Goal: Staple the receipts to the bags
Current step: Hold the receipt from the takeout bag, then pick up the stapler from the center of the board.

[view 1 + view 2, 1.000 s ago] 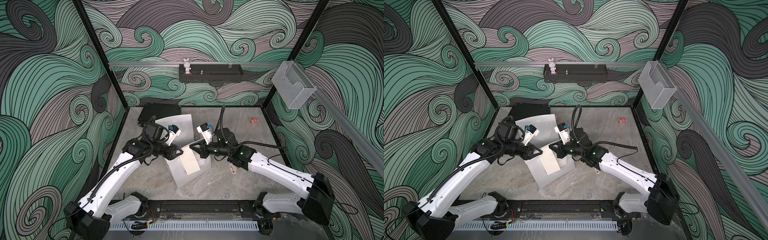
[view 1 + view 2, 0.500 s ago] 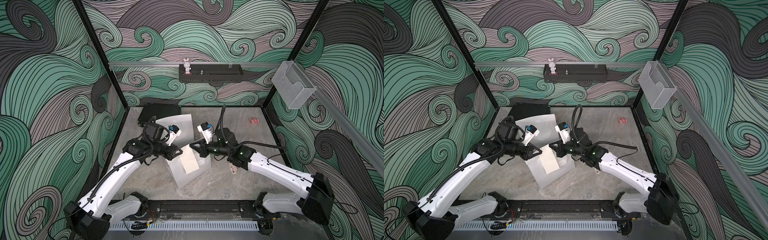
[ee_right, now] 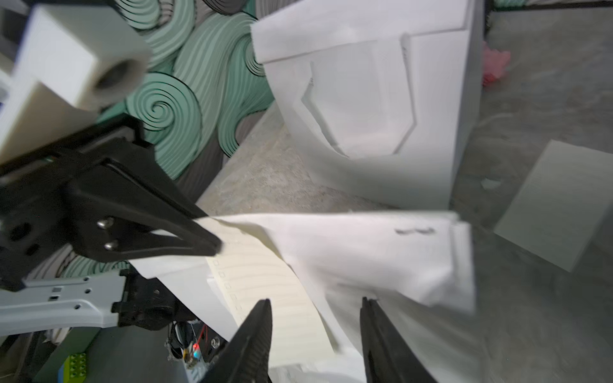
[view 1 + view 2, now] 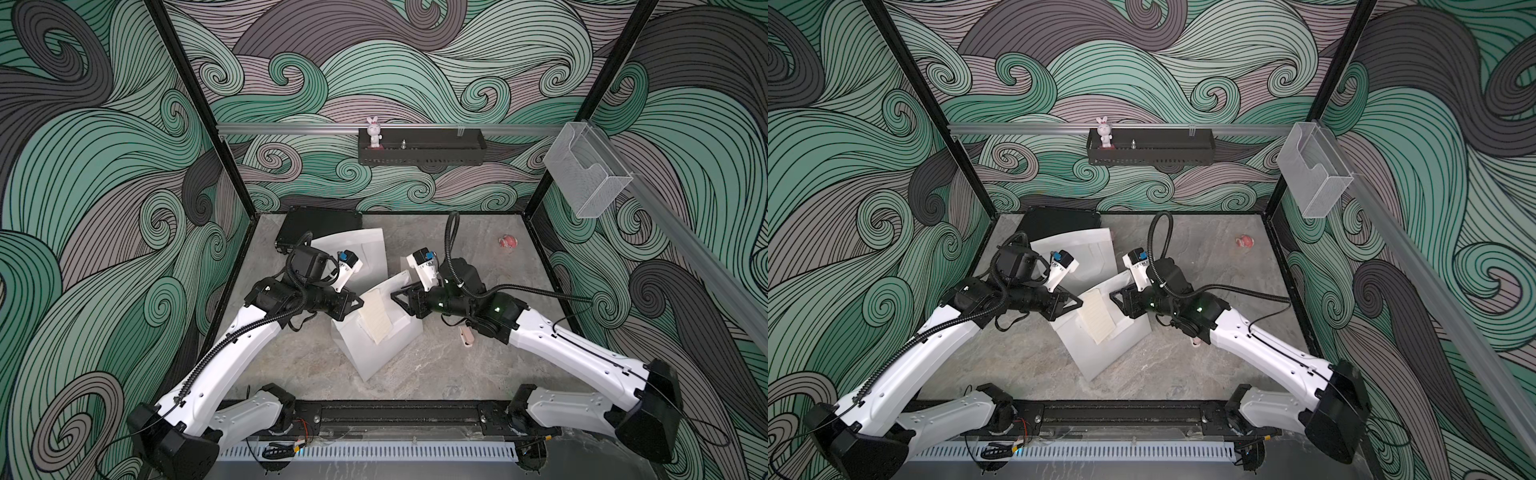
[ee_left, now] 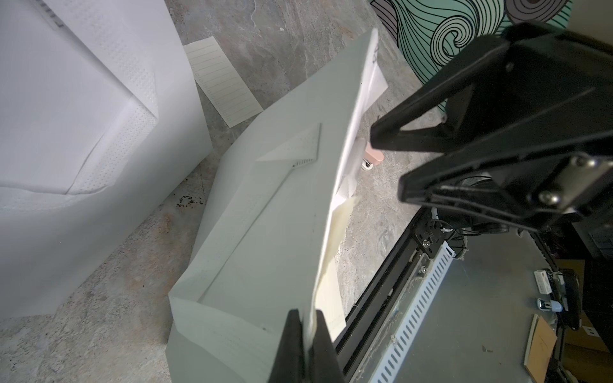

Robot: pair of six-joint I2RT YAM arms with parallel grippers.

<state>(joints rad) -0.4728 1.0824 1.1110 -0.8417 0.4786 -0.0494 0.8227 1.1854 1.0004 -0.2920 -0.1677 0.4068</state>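
Plainly, my left jaws are pressed together on the edge of the near bag, with that side raised off the desk. The left wrist view shows the white paper pinched between them, and the right wrist view adds that the cream receipt lies right at that pinch. My right jaws stand spread just beside the bag's opposite edge, gripping nothing. Both top views show them only as a dark wedge, so the gap reads from the wrist views alone. The second receipt lies flat on the desk between the two bags. It is plain in both wrist views, yet I cannot pick it out for certain in either top view. The far bag overlaps the black case at one corner. The stapler peeks out from under my right arm, mostly hidden. The right wrist view is smeared, so I cannot tell whether a staple joins receipt and bag.
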